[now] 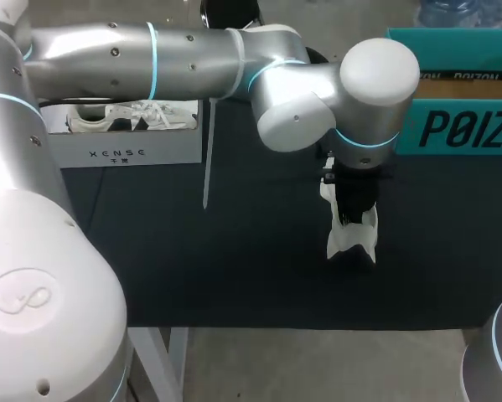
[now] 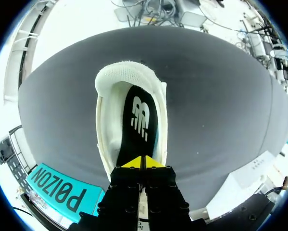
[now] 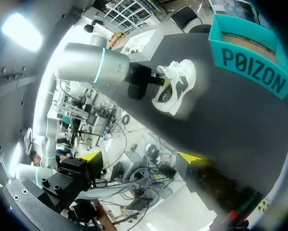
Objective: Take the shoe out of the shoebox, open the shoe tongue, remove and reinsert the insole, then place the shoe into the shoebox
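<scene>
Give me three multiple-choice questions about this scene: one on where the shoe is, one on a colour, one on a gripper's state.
1. Where is the white shoe at the left gripper?
A. Inside the teal shoebox
B. Over the dark table, outside the shoebox
C. Off the table
2. What colour is its insole?
A. Black
B. Red
C. Yellow
3. How is the right gripper?
A. Shut on the shoe
B. Shut on the insole
C. Open, holding nothing

Answers: B, the head view shows it in front of the shoebox. A, the left wrist view shows a black insole. C, its yellow tips stand wide apart.
</scene>
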Controlling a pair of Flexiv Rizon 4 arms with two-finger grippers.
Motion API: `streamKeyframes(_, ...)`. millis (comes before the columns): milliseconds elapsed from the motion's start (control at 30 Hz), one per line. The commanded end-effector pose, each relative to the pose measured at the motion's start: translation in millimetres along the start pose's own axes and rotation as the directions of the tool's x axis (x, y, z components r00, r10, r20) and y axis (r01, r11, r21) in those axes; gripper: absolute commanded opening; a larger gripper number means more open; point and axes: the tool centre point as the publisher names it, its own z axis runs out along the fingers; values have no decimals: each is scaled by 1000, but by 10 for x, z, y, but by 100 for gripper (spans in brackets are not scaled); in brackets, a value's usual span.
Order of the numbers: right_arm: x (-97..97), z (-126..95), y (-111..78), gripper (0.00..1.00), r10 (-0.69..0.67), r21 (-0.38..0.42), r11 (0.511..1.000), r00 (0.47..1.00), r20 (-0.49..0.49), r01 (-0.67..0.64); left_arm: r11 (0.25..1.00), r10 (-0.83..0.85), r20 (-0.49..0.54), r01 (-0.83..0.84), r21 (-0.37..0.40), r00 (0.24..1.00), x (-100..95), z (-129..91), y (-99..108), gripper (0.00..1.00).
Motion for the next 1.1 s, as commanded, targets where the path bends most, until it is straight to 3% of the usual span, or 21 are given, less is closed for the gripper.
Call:
streamKeyframes(33, -4, 5, -1, 100, 1, 1, 1000, 1000, 2, -1, 1000, -3, -14, 3, -1, 1000, -43, 58, -23, 100)
streamKeyframes(733, -4, 5, -1, 100, 1, 1, 1000, 1000, 2, -1, 1000, -19, 11, 19, 14, 1000, -49, 4, -101, 100)
streamKeyframes(1100, -4, 5, -1, 100, 1, 1, 1000, 1000, 2, -1, 1000, -9, 27, 10, -1, 1000, -105, -253, 10, 100)
